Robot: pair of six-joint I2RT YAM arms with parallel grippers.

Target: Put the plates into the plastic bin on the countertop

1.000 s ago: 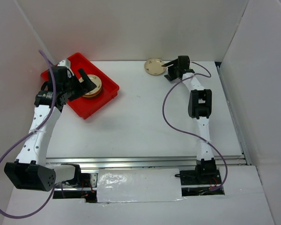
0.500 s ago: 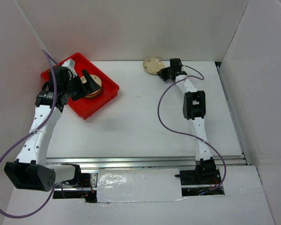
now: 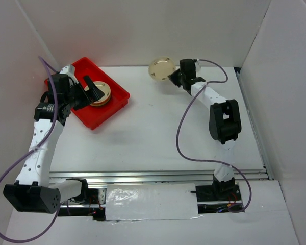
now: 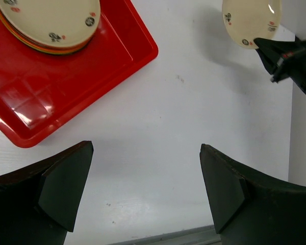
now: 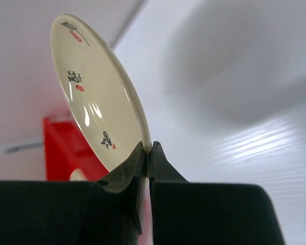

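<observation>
right gripper clamped on rim of 1 beige plate, tilted, held off countertop, well apart from red bin. left gripper wide, empty, near bin. plate likely rigid, glossy, brittle, light: rim pinch thin, may slip.

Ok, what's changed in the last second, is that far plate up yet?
Yes. The right gripper, pinching the beige plate by its rim, has lifted it off the countertop and tilted it; it lay flat a second ago. The left gripper stays open by the red bin, drawn back slightly. The plate stack in the bin hasn't moved.
</observation>
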